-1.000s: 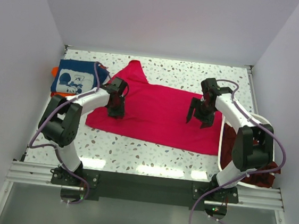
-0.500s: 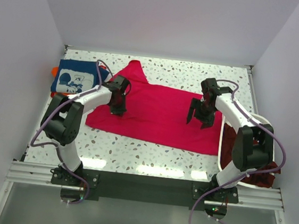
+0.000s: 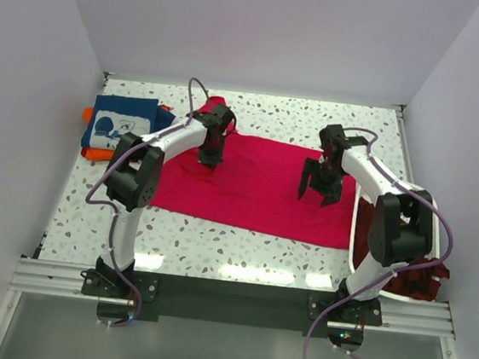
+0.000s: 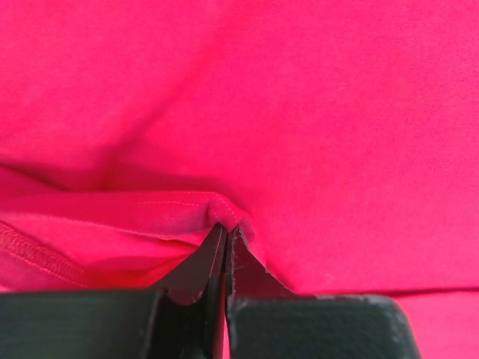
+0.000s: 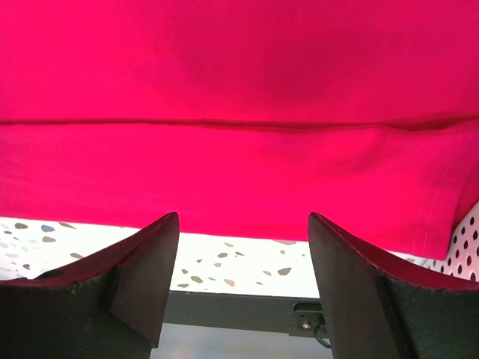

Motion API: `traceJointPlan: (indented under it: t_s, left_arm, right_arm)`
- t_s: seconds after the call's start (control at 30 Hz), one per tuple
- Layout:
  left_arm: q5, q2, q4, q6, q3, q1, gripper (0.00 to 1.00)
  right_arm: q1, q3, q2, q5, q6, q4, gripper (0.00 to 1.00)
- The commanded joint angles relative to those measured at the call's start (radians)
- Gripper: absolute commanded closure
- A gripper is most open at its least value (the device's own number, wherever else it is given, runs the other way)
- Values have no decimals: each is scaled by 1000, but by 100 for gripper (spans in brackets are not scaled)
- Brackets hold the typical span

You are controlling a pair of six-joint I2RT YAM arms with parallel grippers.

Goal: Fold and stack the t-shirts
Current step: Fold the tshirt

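Note:
A crimson-pink t-shirt (image 3: 260, 186) lies spread across the middle of the table. My left gripper (image 3: 209, 157) is shut on a pinched fold of the crimson-pink t-shirt (image 4: 224, 213) near its upper left part. My right gripper (image 3: 316, 194) is open and empty above the shirt's right side; the right wrist view shows the shirt's hem (image 5: 239, 172) between its fingers. A folded navy t-shirt with white print (image 3: 119, 122) lies at the back left on an orange t-shirt (image 3: 96, 153). A dark maroon t-shirt (image 3: 410, 270) sits in the basket at the right.
A white plastic laundry basket (image 3: 356, 235) stands at the table's right edge, close to my right arm. White walls enclose the table on three sides. The speckled table top (image 3: 215, 246) runs in front of the shirt.
My left gripper has moved up and right along the crimson-pink shirt, dragging its left part inward so the sleeve area bunches. My right gripper has stayed in place.

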Motion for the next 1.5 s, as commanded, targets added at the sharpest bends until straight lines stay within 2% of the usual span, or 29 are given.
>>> traceJointPlan:
  t_s: [0.0, 0.27, 0.37, 0.57, 0.6, 0.7, 0.87, 1.07, 1.47]
  left_arm:
    - [-31, 24, -69, 47, 91, -21, 100]
    - [-26, 79, -97, 52, 213, -27, 100]
    - [-3, 104, -106, 52, 272, -27, 96]
    - [27, 173, -141, 64, 371, -27, 78]
    - [27, 177, -143, 64, 379, -27, 71]
    - [30, 183, -147, 71, 402, -27, 64]
    - [56, 155, -138, 56, 419, -27, 63]
    - [-37, 73, -132, 15, 353, 0, 58]
    - [-13, 104, -127, 28, 272, 30, 57]
  right_arm:
    - [3, 32, 5, -19, -18, -12, 27]
    - [3, 56, 39, -30, -18, -15, 27]
    - [3, 67, 54, -30, -21, -23, 27]
    - [3, 90, 79, -33, -29, -32, 26]
    - [4, 91, 82, -35, -30, -32, 26]
    - [3, 96, 91, -38, -32, -32, 26]
    - [3, 114, 106, -42, -32, -35, 26]
    - [3, 130, 117, -45, -37, -36, 26]
    - [3, 133, 119, -49, -41, -38, 26]
